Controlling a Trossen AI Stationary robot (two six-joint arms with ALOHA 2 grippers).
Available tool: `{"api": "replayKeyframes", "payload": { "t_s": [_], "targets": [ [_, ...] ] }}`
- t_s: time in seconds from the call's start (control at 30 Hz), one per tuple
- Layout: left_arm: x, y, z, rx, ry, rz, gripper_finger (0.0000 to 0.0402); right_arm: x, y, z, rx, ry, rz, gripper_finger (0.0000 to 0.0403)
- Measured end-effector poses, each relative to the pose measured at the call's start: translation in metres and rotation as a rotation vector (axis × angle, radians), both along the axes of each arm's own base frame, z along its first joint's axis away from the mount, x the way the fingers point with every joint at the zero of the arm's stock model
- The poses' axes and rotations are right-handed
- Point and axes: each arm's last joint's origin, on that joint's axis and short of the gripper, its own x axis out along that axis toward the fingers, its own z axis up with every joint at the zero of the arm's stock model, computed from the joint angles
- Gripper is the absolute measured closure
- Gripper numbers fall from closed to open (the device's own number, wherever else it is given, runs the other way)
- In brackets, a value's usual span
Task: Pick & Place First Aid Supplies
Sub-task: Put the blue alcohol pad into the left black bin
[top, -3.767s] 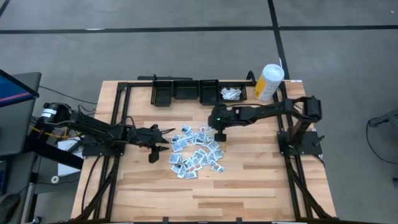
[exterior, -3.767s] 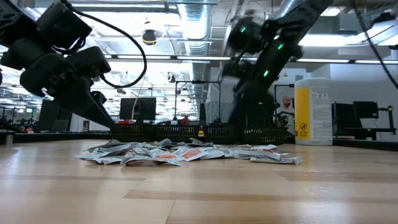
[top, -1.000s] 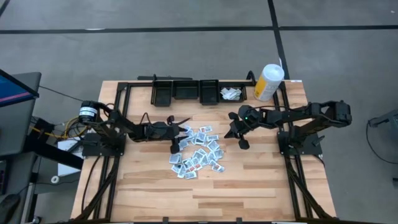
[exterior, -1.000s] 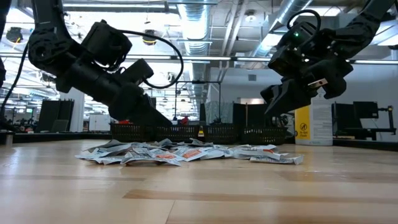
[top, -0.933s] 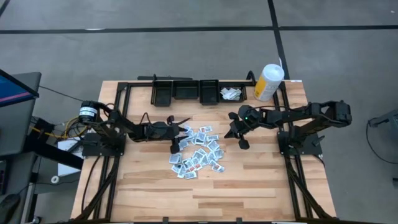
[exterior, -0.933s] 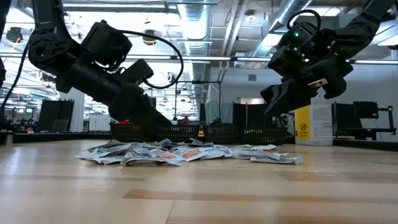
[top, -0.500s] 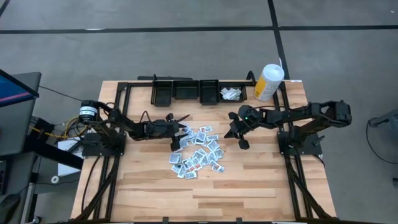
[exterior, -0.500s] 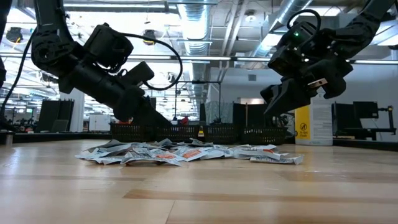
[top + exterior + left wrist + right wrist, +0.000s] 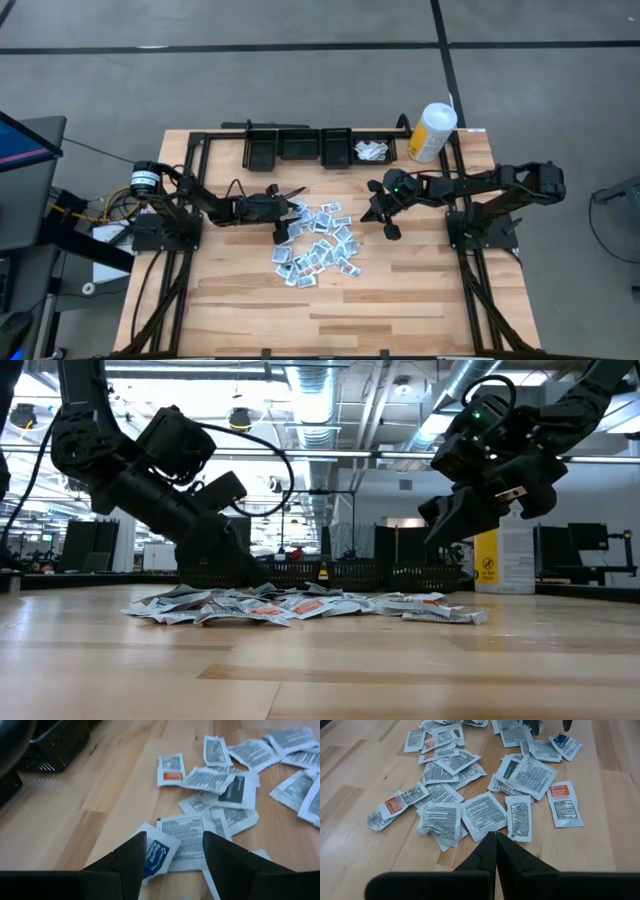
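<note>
The first aid supplies (image 9: 318, 245) lie as a loose pile of small white printed packets on the table's middle, seen also in the low view (image 9: 300, 605). My left gripper (image 9: 290, 217) is open and slants down at the pile's left edge. In the left wrist view its fingers (image 9: 175, 855) stand on either side of a white packet (image 9: 187, 837), with a blue-printed packet (image 9: 156, 854) beside one tip. My right gripper (image 9: 369, 212) is shut and hangs above the table just right of the pile (image 9: 496, 840), well clear of the packets (image 9: 435, 535).
A row of black bins (image 9: 300, 147) stands along the far edge; the rightmost one holds a few white packets (image 9: 372, 150). A tall white-and-yellow canister (image 9: 433, 131) stands at the far right. Bare wood lies toward the near edge (image 9: 330, 320).
My left gripper has tipped steeper and sunk toward the pile's left edge, staying open. The packets have not visibly moved.
</note>
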Motion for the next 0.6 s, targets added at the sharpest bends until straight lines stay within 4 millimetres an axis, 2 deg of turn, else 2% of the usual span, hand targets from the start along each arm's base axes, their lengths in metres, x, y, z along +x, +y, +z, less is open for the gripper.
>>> {"api": "replayKeyframes", "payload": {
  "t_s": [0.27, 0.6],
  "targets": [
    [0.001, 0.000, -0.012, -0.002, 0.049, 0.001, 0.0214, 0.000, 0.000, 0.000, -0.001, -0.004, 0.000, 0.0403],
    [0.001, 0.000, -0.011, -0.001, 0.043, 0.003, 0.0234, 0.001, 0.000, 0.001, -0.003, -0.013, 0.000, 0.0403]
  ]
}}
